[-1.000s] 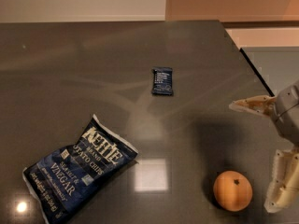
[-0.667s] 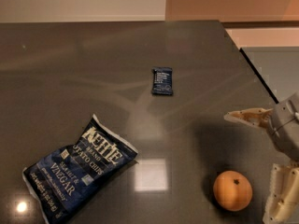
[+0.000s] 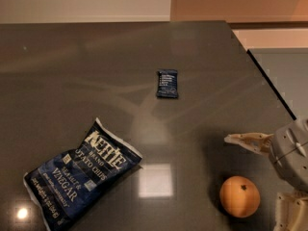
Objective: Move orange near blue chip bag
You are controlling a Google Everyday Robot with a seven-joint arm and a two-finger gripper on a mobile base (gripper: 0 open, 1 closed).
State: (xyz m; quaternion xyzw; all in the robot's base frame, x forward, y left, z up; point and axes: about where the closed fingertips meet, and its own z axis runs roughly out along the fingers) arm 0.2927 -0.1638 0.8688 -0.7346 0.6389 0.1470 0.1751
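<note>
We log the orange (image 3: 239, 196) resting free at the lower right of the worktop (image 3: 96, 71), the gripper (image 3: 252, 183) spread wide beside it, apparently lining up a grasp, and the blue chip bag (image 3: 82, 174) well apart at lower left.

The gripper (image 3: 260, 179) sits low at the right edge, fingers apparently spread wide apart.

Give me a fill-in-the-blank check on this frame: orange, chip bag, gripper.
In the camera view, the orange lies to the ___ of the blue chip bag. The gripper, at the lower right beside the orange, is ___. The small snack bar wrapper lies ___ from the camera than the bag.
Missing: right; open; farther.
</note>
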